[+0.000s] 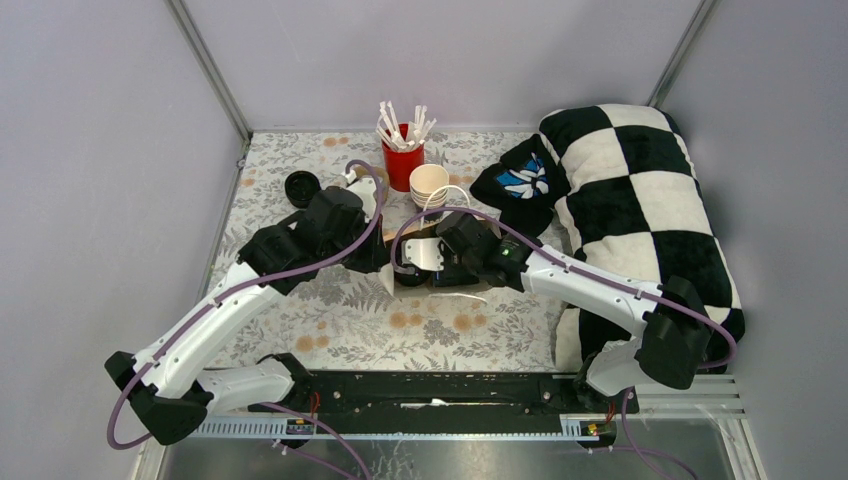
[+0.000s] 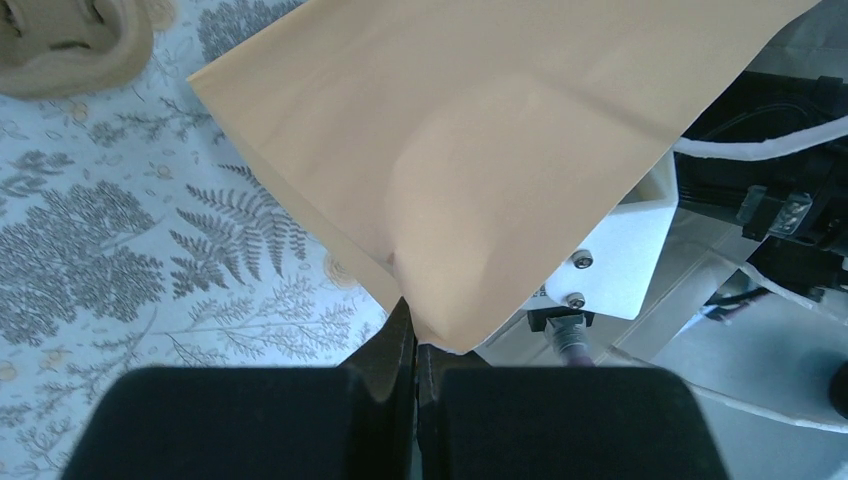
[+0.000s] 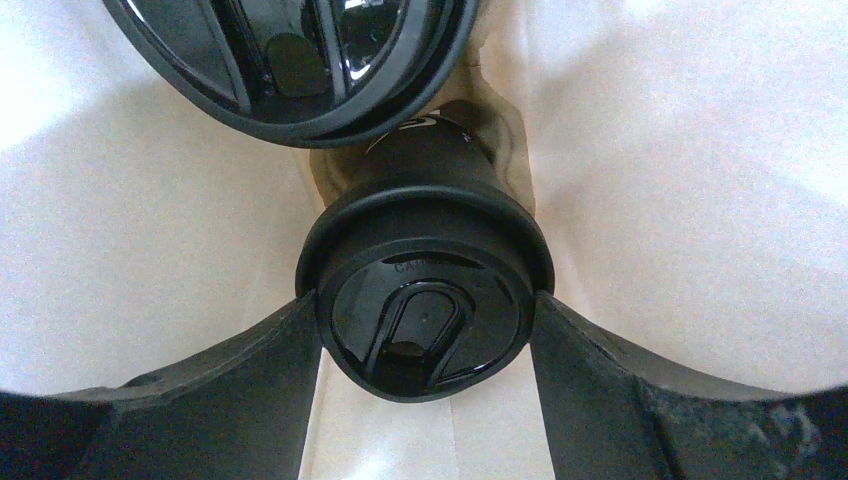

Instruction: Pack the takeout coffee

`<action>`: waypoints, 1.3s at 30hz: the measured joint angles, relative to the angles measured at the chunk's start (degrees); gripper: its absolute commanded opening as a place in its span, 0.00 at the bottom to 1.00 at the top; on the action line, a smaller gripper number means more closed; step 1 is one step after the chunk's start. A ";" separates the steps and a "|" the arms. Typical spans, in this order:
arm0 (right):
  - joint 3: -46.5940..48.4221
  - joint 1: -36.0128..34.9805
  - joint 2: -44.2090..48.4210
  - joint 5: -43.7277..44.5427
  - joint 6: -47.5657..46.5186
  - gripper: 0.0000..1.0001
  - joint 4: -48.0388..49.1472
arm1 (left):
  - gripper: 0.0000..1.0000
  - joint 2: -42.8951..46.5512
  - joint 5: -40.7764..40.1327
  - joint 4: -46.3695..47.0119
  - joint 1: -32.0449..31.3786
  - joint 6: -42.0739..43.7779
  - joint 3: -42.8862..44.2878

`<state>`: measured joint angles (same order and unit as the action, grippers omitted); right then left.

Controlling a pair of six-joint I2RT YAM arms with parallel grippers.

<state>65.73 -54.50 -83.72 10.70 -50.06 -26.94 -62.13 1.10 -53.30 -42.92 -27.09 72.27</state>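
Two takeout coffee cups with black lids show in the right wrist view, inside a pale paper bag. One cup [image 3: 425,335] sits between my right gripper's [image 3: 427,308] fingers [image 3: 270,380], which press on both sides of its lid rim. The second cup [image 3: 290,60] lies just beyond it at the top edge. My left gripper [image 2: 417,335] is shut on the corner of the tan paper bag [image 2: 480,150] and holds it steady on the table. In the top view both grippers meet at the table's middle, left gripper [image 1: 385,255] beside right gripper [image 1: 425,262]; one cup's black lid shows in the bag there.
A red cup of white sticks [image 1: 403,150] and a stack of cream cups [image 1: 430,185] stand behind the bag. A loose black round lid [image 1: 302,187] lies at the back left. A checkered pillow [image 1: 640,200] and a dark cloth [image 1: 520,180] fill the right side.
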 measured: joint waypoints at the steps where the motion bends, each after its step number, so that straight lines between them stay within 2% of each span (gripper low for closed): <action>1: 0.44 -0.24 -0.02 -0.35 0.35 0.27 -1.07 | 0.00 0.00 0.50 -0.74 0.00 -0.48 0.37; 14: 3.72 -3.74 -1.86 -4.90 5.31 0.27 -9.73 | 0.00 -1.90 5.22 -9.16 0.13 -5.95 4.37; 26: 5.49 -3.87 -7.82 -6.10 3.52 0.26 -6.95 | 0.03 -5.42 4.24 -12.94 6.29 -7.56 7.23; 39: 6.93 -3.28 -11.45 -8.87 1.51 0.25 -4.26 | 0.02 -8.26 -0.07 -14.45 6.93 -7.23 10.25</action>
<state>72.66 -57.78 -95.18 1.83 -48.56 -31.20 -70.39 1.04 -67.75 -35.99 -34.33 82.52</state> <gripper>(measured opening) 0.763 0.037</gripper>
